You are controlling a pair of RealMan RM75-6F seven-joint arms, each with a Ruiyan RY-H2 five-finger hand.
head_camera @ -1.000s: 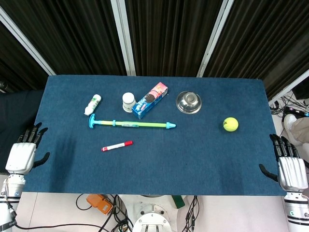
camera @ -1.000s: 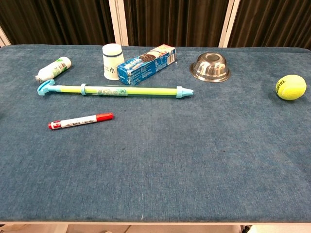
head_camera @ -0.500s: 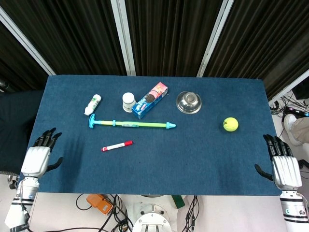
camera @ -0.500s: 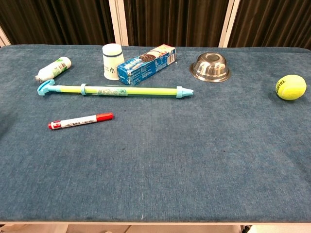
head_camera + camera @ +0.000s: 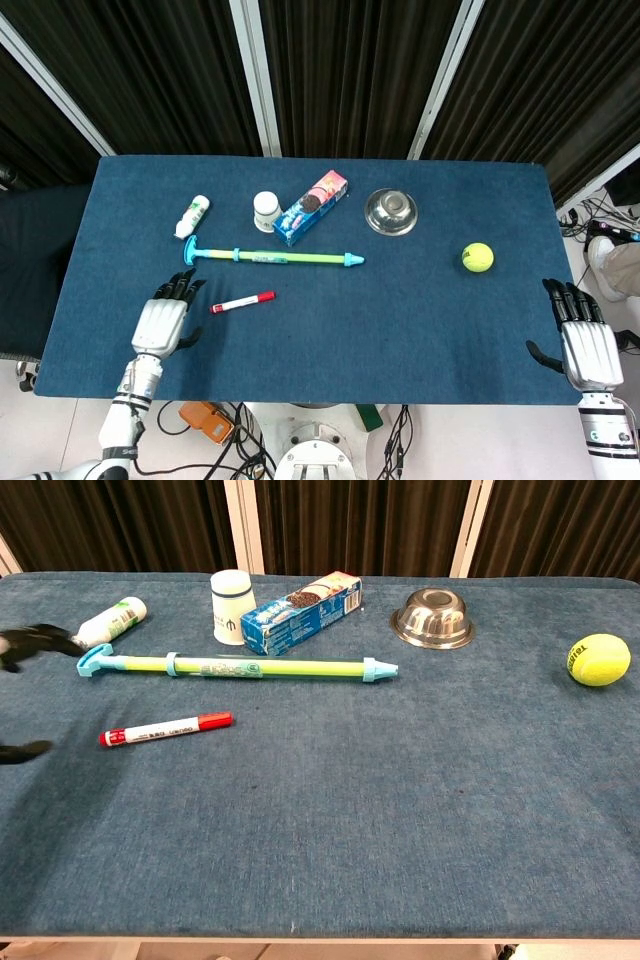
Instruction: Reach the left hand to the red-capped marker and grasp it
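The red-capped marker [image 5: 242,301] [image 5: 166,728] lies flat on the blue table, white barrel to the left, red cap to the right. My left hand [image 5: 164,318] hovers just left of it over the table, fingers spread and empty. In the chest view only the dark fingertips [image 5: 35,639] show at the left edge. My right hand [image 5: 584,342] stays at the table's right edge, fingers extended, holding nothing.
A green and blue long stick [image 5: 272,257] lies just behind the marker. Further back stand a small white bottle [image 5: 192,216], a white cup [image 5: 266,210], a cookie box [image 5: 311,206] and a steel bowl [image 5: 391,211]. A tennis ball [image 5: 478,257] sits right.
My left hand has moved right from the table's left edge over the cloth, ending close beside the marker. The right hand has barely shifted. Nothing on the table moved.
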